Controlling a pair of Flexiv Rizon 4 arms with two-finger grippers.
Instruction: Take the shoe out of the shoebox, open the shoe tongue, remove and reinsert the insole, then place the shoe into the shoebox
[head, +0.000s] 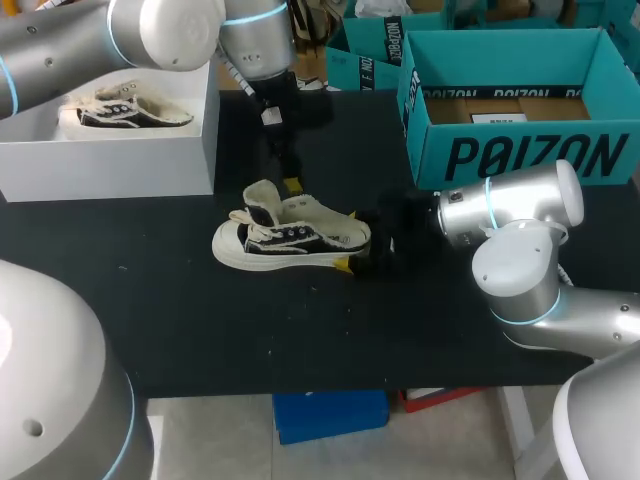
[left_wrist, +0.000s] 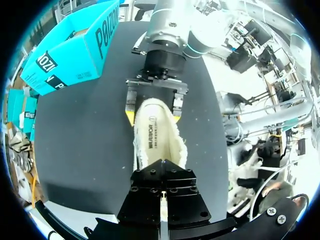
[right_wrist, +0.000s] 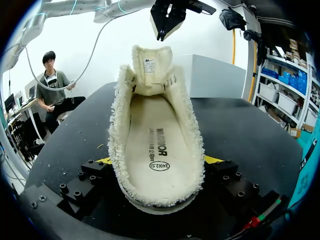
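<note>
shoe: my shoe (head: 290, 240) is out on the black table (head: 200, 330), sitting on its sole, toe towards my left arm's side, heel towards my right arm's.
right gripper: right gripper (left_wrist: 153, 116) is pinching the shoe at the heel, one yellow tip on each side of the fluffy collar.
left gripper: left gripper (right_wrist: 167, 25) hangs just above the shoe's tongue, fingers shut with nothing in them, and it isn't touching the shoe as far as i can see.
tongue: tongue (right_wrist: 151, 65) stands up at the front of the shoe's opening.
insole: insole (right_wrist: 157, 145) lies flat inside the shoe, print side up.
teal shoebox: teal shoebox (head: 520, 155) is well apart from the shoe, past its heel end and further back, top open.
white box: white box (head: 110, 160) is well apart from the shoe, past its toe end and further back, with a second shoe (head: 125, 108) of the same look in it.
</note>
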